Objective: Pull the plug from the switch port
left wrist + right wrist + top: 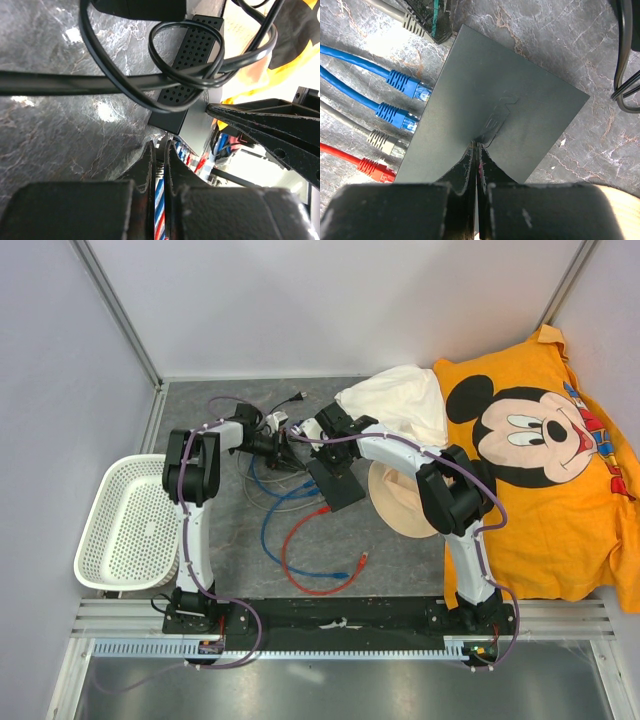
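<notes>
The flat black switch lies on the grey table, also in the top view. Along its left edge sit a grey plug, two blue plugs, another grey plug and a red plug. My left gripper is shut on the top grey plug's ribbed boot, right at the switch's corner. The plug's tip is hidden by the fingers. My right gripper is shut, its tips pressed down on the switch's top. In the top view both grippers, left and right, meet at the switch.
A looped black power cord lies beside the switch's vented side. Red and blue cables trail toward me. A tan hat sits right of the switch, an orange shirt beyond, a white basket at left.
</notes>
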`<state>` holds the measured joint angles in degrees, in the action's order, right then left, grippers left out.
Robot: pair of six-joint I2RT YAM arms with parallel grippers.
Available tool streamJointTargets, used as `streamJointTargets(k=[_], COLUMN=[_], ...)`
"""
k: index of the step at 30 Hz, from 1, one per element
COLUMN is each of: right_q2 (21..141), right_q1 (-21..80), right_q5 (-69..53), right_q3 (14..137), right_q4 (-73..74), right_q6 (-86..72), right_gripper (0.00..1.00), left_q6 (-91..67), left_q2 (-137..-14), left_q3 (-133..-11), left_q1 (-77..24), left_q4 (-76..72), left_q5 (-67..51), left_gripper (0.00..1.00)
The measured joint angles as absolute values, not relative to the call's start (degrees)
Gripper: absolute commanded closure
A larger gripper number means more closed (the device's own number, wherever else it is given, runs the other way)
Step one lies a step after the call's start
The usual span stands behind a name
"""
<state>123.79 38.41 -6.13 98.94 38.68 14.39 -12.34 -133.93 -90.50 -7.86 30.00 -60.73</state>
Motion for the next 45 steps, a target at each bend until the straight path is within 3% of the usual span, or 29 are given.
streamJointTargets(k=[17,37,45], right_q2=[123.90,124.20,124.36], right_q1=[39.20,40.29,40.29], right_q5=[-5.56,-1.23,-1.19], right_q3=[98.94,98.94,99.15], right_q4=[37.95,36.75,36.82], right_q6=[14.33,11.94,11.79], right_gripper=[1.00,1.00,1.00], left_q6=[-11.92,-4.99,-0.10], left_q2=[-131.50,-128.70,-124.81], left_q3=[-85.97,-82.39,-94.17], left_q1=[-6.33,-6.42,-4.54], left_q4=[28.12,39.70,45.74], left_q5=[-61.06,-58.26,-45.87], left_gripper=[0.98,0.98,0.99])
